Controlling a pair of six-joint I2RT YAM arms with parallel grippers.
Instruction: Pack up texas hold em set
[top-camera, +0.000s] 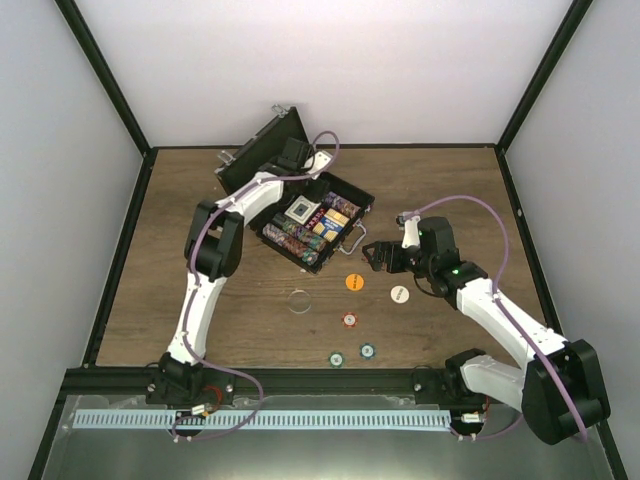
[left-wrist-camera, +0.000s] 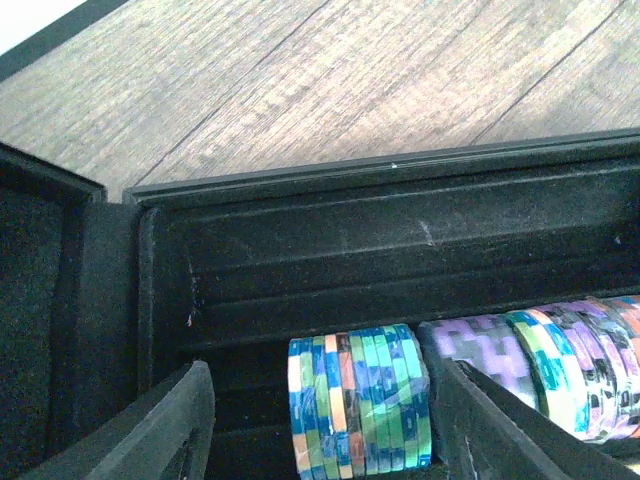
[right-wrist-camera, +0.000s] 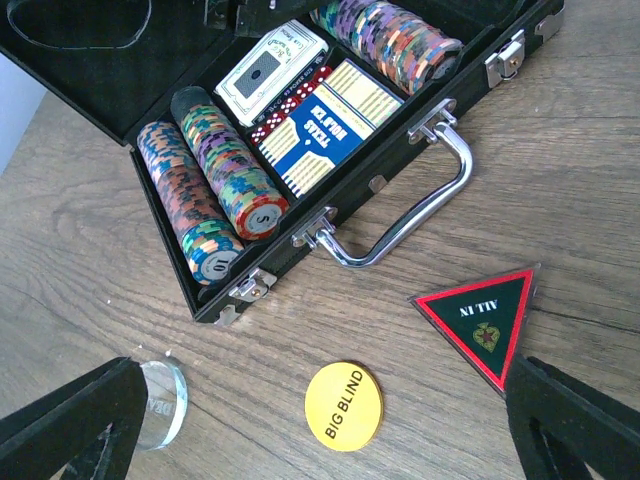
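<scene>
The black briefcase (top-camera: 352, 192) lies open at the table's middle back, lid (top-camera: 262, 150) tilted up behind it. It holds rows of multicoloured poker chips (top-camera: 290, 240) and card decks (top-camera: 303, 211). My left gripper (top-camera: 308, 188) is inside the case, open, its fingers either side of a short blue-green chip stack (left-wrist-camera: 360, 405) without gripping it. My right gripper (top-camera: 375, 255) is open and empty above the table. Below it lie the triangular marker (right-wrist-camera: 480, 318) and the orange "BIG BLIND" button (right-wrist-camera: 343, 406), close to the case's silver handle (right-wrist-camera: 400, 215).
A white button (top-camera: 399, 294) and a clear round disc (top-camera: 299, 300) lie on the wood, the disc also by my right gripper's left finger (right-wrist-camera: 160, 402). Loose chips lie nearer the front: one red (top-camera: 349, 320), two green (top-camera: 337, 358) (top-camera: 367, 350). White walls enclose the table.
</scene>
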